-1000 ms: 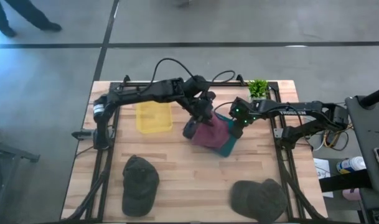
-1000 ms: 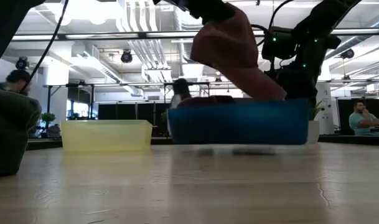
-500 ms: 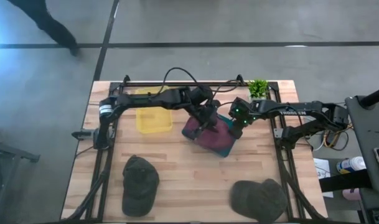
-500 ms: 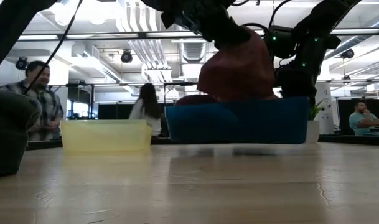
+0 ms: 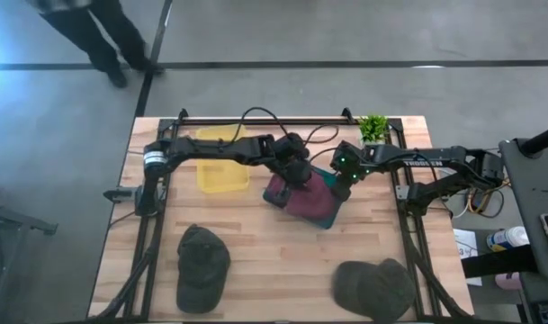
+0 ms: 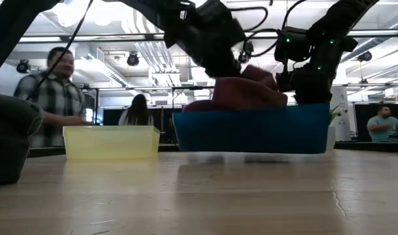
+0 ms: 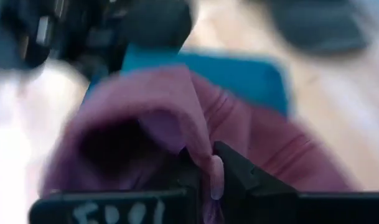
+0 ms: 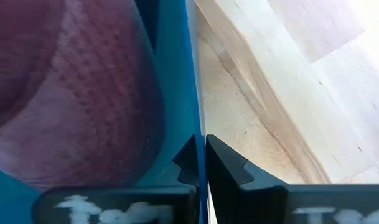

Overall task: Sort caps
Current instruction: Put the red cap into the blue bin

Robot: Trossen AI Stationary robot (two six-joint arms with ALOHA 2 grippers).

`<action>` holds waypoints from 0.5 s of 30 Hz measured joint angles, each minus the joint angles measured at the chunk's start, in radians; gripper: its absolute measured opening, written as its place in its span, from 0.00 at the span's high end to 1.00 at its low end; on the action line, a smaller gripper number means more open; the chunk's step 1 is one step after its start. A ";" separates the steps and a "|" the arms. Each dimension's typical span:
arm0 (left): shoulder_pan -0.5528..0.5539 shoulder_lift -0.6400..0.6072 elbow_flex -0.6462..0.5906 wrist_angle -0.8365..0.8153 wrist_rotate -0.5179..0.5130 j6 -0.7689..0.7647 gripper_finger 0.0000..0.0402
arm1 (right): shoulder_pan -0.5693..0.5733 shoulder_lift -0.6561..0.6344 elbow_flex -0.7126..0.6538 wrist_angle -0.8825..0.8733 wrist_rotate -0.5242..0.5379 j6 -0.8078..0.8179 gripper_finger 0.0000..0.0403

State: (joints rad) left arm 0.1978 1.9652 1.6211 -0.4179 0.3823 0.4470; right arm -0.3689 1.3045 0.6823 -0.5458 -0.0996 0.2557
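Maroon cap (image 5: 302, 195) heaped in teal bin (image 5: 330, 213) at table centre, left gripper (image 5: 298, 176) pinching its fabric from above. Right gripper (image 5: 342, 189) clamped on bin's right wall. Olive caps (image 5: 202, 265) near-left and near-right on wooden table (image 5: 265, 252). Yellow bin (image 5: 221, 171) far-left. Low view shows people behind.
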 joint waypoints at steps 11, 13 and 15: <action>0.000 -0.007 0.060 -0.135 -0.112 -0.080 0.80 | 0.005 -0.013 0.000 0.009 -0.021 -0.006 0.71; 0.000 -0.007 0.083 -0.209 -0.139 -0.081 0.79 | 0.005 -0.025 0.000 0.007 -0.018 -0.020 0.65; 0.001 -0.008 0.096 -0.263 -0.154 -0.082 0.79 | 0.005 -0.044 0.003 0.007 -0.017 -0.047 0.60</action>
State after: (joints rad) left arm 0.1987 1.9570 1.7173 -0.6807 0.2282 0.3651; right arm -0.3637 1.2600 0.6853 -0.5392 -0.1162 0.2091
